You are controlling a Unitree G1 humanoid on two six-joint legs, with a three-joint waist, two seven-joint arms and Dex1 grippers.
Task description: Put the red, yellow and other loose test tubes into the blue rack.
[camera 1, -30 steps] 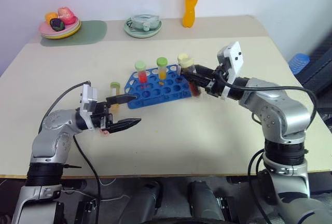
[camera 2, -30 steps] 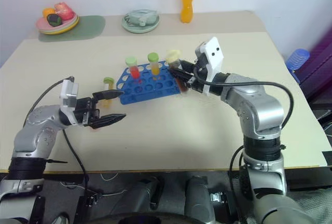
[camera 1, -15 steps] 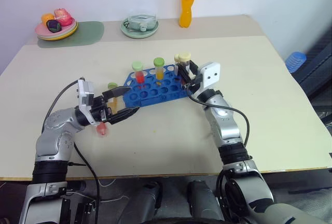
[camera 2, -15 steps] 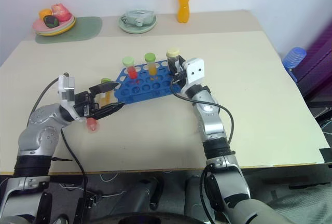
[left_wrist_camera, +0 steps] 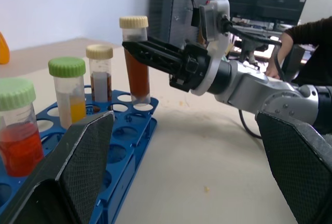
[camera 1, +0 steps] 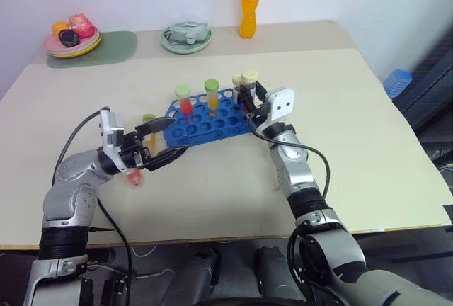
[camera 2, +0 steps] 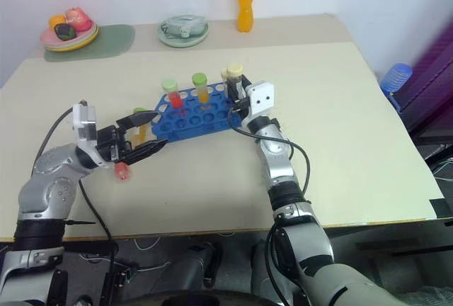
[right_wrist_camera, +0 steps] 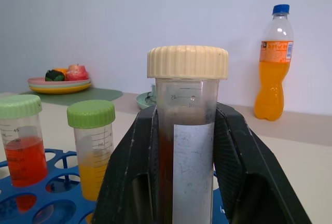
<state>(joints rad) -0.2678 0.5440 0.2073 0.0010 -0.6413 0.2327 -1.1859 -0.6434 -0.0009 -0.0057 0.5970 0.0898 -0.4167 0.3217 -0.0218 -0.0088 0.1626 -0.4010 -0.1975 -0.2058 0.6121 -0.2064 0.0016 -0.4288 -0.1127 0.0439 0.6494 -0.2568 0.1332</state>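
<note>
The blue rack [camera 1: 212,118] lies mid-table. A red tube with a green cap [camera 1: 183,100], a yellow-orange tube with a green cap [camera 1: 211,94] and a brown tube with a cream cap [left_wrist_camera: 99,76] stand upright in it. My right gripper [right_wrist_camera: 185,109] is shut on another brown, cream-capped tube [right_wrist_camera: 188,62]. It holds that tube upright at the rack's right end, its lower end at the top plate. My left gripper [camera 1: 173,138] is open at the rack's left end with nothing between its fingers. A green-capped tube [camera 1: 148,123] lies on the table below its upper finger.
At the table's far edge stand an orange drink bottle [camera 1: 248,8], a pale green dish [camera 1: 185,37] and a plate of toy fruit [camera 1: 71,38] on a green mat [camera 1: 117,44]. A small pink-red object [camera 1: 134,177] sits under my left gripper. A person [left_wrist_camera: 306,47] sits beyond the table.
My right arm has swung down and in front of the rack. Its tube has turned from tilted to upright at the rack's right end. The left gripper has stayed put.
</note>
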